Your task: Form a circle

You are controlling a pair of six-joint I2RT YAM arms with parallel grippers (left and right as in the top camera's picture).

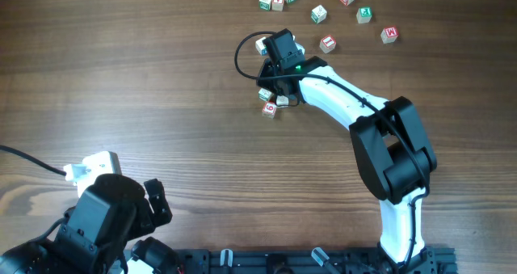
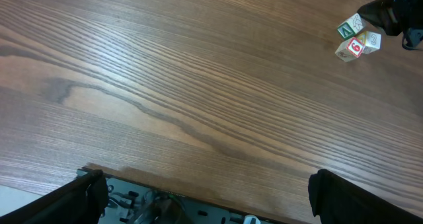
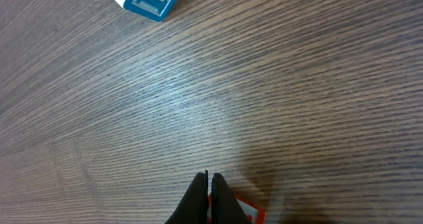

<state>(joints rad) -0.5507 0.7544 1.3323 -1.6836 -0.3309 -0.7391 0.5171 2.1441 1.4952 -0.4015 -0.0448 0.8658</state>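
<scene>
Whitish letter cubes (image 1: 271,101), 3, tightly clumped; right gripper (image 3: 208,176) jaws closed, empty, at clump's 1 o'clock; left gripper (image 2: 206,178) spread wide, empty, 7 o'clock of table (image 1: 121,80).

A pale sheen washes the wooden table (image 3: 317,65) just above the right gripper (image 3: 209,184), whose close fingers look soft, perhaps out of focus. Overhead the light is bright and even, with faint shadow beside that gripper.
</scene>
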